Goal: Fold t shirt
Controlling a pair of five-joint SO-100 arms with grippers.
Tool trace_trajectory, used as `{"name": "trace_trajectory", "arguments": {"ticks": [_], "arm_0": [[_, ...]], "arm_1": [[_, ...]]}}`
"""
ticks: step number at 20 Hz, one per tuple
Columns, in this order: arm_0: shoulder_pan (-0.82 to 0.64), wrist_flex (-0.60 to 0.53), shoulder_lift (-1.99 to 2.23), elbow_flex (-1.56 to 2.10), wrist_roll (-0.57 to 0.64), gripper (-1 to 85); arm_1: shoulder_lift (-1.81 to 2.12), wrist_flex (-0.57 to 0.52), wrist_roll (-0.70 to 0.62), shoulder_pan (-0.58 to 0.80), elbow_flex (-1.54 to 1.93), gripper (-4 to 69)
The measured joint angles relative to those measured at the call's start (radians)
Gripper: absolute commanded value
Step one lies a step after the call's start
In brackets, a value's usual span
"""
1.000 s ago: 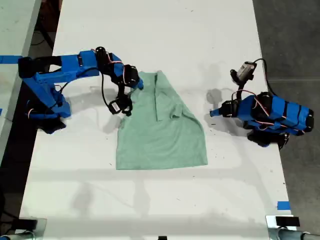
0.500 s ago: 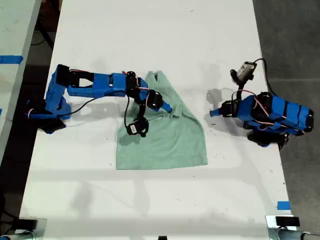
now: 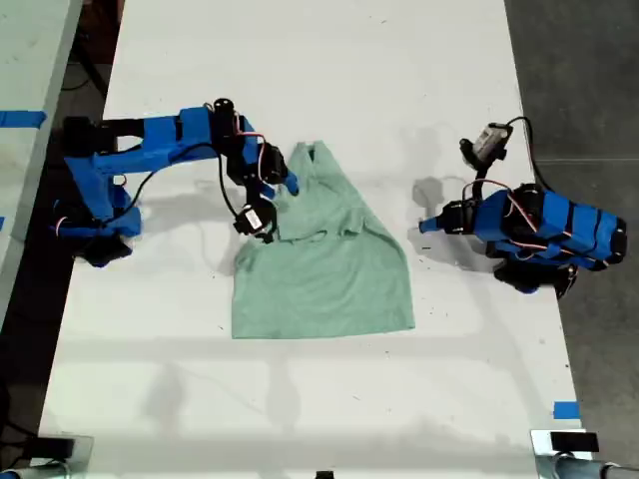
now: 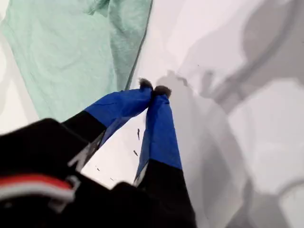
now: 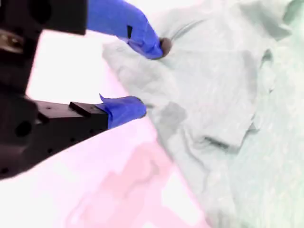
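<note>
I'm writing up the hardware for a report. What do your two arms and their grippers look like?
Both arms are bright blue plastic segments with black servo blocks and thin red, white and black cables looped along them. My first gripper has blue-taped fingers with dark worn tips on a black body. My second gripper has the same blue fingers on black mounts.

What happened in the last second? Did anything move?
My second end effector swept across the shirt toward the exterior view's right, carrying its upper edge inward into a fold. It then pulled back to the shirt's edge, where it now stands open, holding nothing. The shirt's lower half stayed put, as did my first end effector, which is shut, and its arm.
</note>
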Motion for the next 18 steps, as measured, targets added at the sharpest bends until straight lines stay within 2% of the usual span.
{"name": "trace_trajectory", "arguments": {"ticks": [4, 6, 8, 11, 13, 18], "arm_0": [[-0.029, -0.101, 0.634, 0.615, -0.138, -0.1], [-0.028, -0.249, 1.02, 0.956, -0.16, -0.1], [-0.051, -0.38, 1.411, 1.315, -0.114, -0.1], [-0.114, -0.396, 1.847, 1.678, 0.054, -0.1], [-0.117, -0.396, 1.944, 1.713, 0.143, -0.1], [-0.173, -0.367, 1.979, 1.735, 0.121, -0.1]], "arm_1": [[0.0, 0.0, 0.0, 0.0, 0.0, 1.3], [0.0, 0.0, 0.0, 0.0, 0.0, 1.2], [0.0, 0.0, 0.0, 0.0, 0.0, 1.2], [0.0, 0.0, 0.0, 0.0, 0.0, 1.2], [0.0, 0.0, 0.0, 0.0, 0.0, 1.2], [0.0, 0.0, 0.0, 0.0, 0.0, 1.2]]}}
